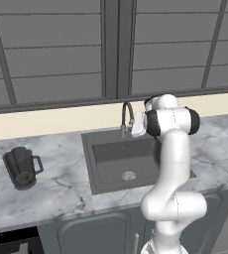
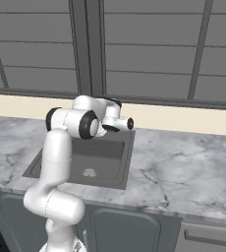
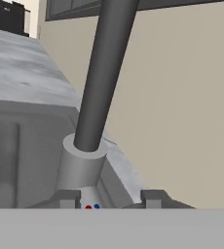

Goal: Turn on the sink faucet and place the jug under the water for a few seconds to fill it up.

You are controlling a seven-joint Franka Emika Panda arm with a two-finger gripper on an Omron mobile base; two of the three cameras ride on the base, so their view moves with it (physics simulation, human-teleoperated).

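**Gripper at the faucet base, jug well off to the side**

Left base view: my gripper (image 1: 137, 128) sits just beside the sink faucet (image 1: 127, 117); the jug (image 1: 22, 167) stands well apart, across the sink (image 1: 102, 149).

Right base view: the arm blocks the faucet.

Hand view: the faucet stem (image 3: 104, 73) rises directly ahead, fingertips (image 3: 67, 198) spread either side of its base, probably not yet touching.

You find no readable text, label, brand or number anywhere in these views. The nearest thing to a sign is a pair of small dots, one red and one blue, on the pale base of the sink faucet (image 3: 90, 194), at about 6 o'clock in the hand view, red to the left and blue to the right. They carry no letters. The jug (image 1: 21, 167) shows no print you can read at this size.
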